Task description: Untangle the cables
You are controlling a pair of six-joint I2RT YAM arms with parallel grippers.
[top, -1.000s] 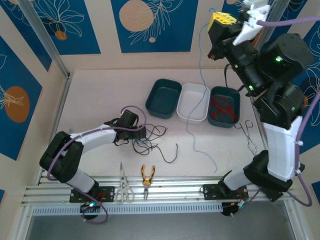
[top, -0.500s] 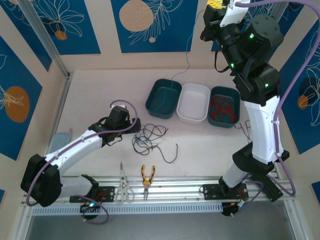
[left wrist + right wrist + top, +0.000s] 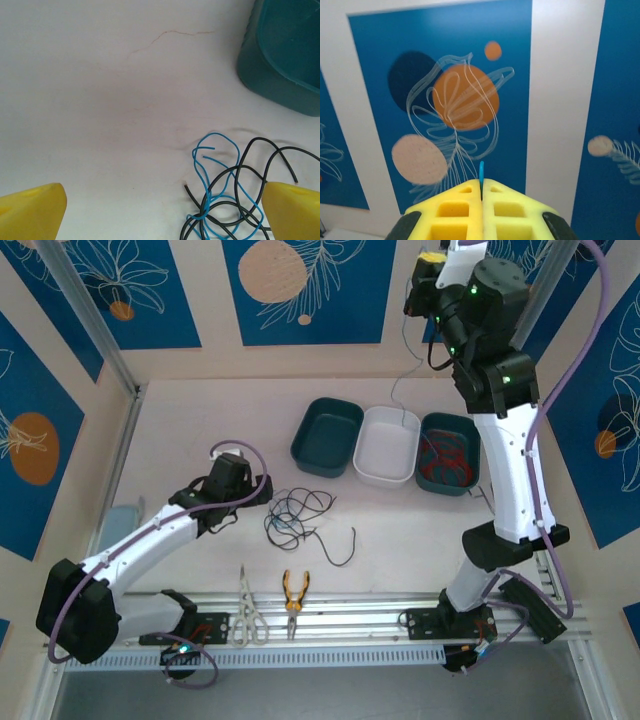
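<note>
A small tangle of blue and black cables (image 3: 292, 516) lies on the white table, seen close up as looping wires (image 3: 223, 197). My left gripper (image 3: 266, 490) sits just left of it, its yellow fingers (image 3: 32, 209) wide apart with nothing between them (image 3: 160, 205). A loose black cable (image 3: 345, 546) lies to the tangle's right. My right gripper (image 3: 430, 262) is raised high at the back, shut on the tip of a thin blue cable (image 3: 481, 172). That cable (image 3: 405, 380) hangs down over the white tray (image 3: 372, 468) to the right teal bin. Red cables (image 3: 446, 456) lie in the right teal bin.
Three bins stand in a row at the back: a teal one (image 3: 322, 462) (image 3: 250, 60), the white tray, and the teal one (image 3: 474, 430) with red cables. Scissors (image 3: 245, 608) and pliers (image 3: 293, 592) lie at the near edge, forceps (image 3: 497, 508) at the right.
My right arm sank a little and straightened, carrying the blue cable fully off the table; its lower end swung over the white tray to the right teal bin. My left gripper drew back from the tangle.
</note>
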